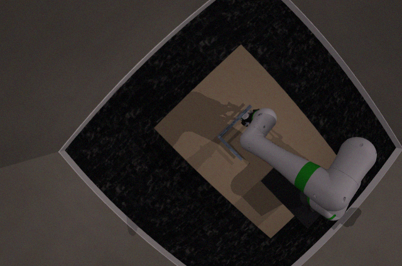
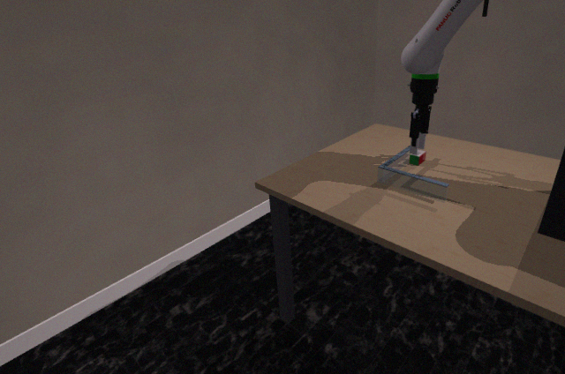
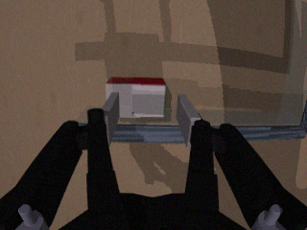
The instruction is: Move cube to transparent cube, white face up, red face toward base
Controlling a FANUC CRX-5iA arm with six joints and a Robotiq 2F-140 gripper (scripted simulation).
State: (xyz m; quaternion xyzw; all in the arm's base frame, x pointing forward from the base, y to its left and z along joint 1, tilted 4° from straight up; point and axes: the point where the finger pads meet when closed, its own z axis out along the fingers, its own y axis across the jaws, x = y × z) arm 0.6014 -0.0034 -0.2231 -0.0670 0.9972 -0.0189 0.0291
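Blue-edged L-shaped wall (image 2: 412, 176) beside cube (image 2: 417, 158)

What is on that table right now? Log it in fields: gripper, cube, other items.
gripper: open partway, pointing straight down over the cube, holding nothing
cube: on the table, white face up, red and green sides showing
other items: L-shaped see-through wall with a grey-blue top edge, standing upright; the cube sits beside one of its arms
transparent cube: cannot be made out
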